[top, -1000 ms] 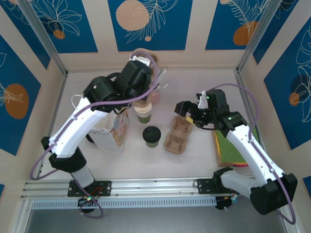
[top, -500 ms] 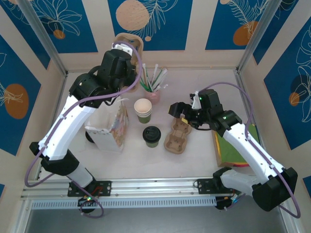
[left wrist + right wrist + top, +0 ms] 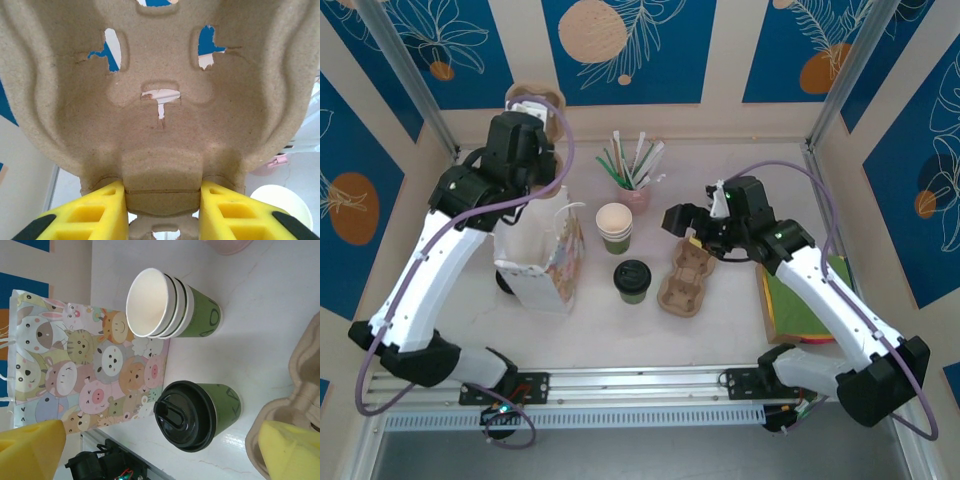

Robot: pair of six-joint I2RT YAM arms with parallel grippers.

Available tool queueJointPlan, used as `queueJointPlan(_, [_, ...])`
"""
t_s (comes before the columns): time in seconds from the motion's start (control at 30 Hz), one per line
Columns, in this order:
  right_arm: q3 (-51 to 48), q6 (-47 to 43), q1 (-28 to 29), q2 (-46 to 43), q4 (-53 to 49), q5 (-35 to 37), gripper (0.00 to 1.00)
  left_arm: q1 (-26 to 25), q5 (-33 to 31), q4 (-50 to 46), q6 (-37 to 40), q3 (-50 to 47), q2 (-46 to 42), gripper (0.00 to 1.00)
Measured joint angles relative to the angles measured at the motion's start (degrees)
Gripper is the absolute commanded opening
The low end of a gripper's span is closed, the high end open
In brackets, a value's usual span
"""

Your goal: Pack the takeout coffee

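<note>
The takeout coffee [image 3: 632, 280], a green cup with a black lid, stands upright at the table's middle; it also appears low in the right wrist view [image 3: 196, 413]. My right gripper [image 3: 682, 226] hovers open just right of it and above the table, with its yellow fingers [image 3: 31, 450] spread wide and nothing between them. My left gripper [image 3: 530, 112] is raised at the back left, above the bag. It is shut on a brown pulp cup carrier [image 3: 542, 95], whose centre tab [image 3: 162, 187] is pinched between the yellow fingers [image 3: 85, 215].
An animal-print paper bag [image 3: 542, 268] stands open left of the coffee. A stack of lidless green cups [image 3: 615, 228] stands behind the coffee, and a pink cup of straws [image 3: 634, 178] farther back. A second pulp carrier [image 3: 684, 282] lies right of the coffee. Coloured folders [image 3: 798, 305] lie at the right.
My left arm has swung left and back, carrying the pulp carrier from above the cups to the back-left corner. My right gripper has drifted slightly left, still open.
</note>
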Motion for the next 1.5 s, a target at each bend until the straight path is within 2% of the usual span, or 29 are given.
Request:
queueJointPlan(0.27, [1.0,0.0,0.8,3.6,0.4,-0.2,0.99,0.1,1.9,-1.5,-0.3,-10.3,-6.0,0.32])
queueJointPlan(0.6, [1.6,0.0,0.8,5.8,1.8,-0.8,0.99,0.1,5.2,-5.1,-2.2,-17.8,-10.6,0.30])
queueJointPlan(0.97, [1.6,0.0,0.8,8.0,3.4,-1.8,0.99,0.7,10.0,-12.2,-6.6,-21.5,-11.3,0.30])
queueJointPlan(1.5, [1.7,-0.2,0.3,9.6,5.8,-3.7,0.99,4.3,16.5,-19.5,-12.3,-21.5,-9.0,0.30])
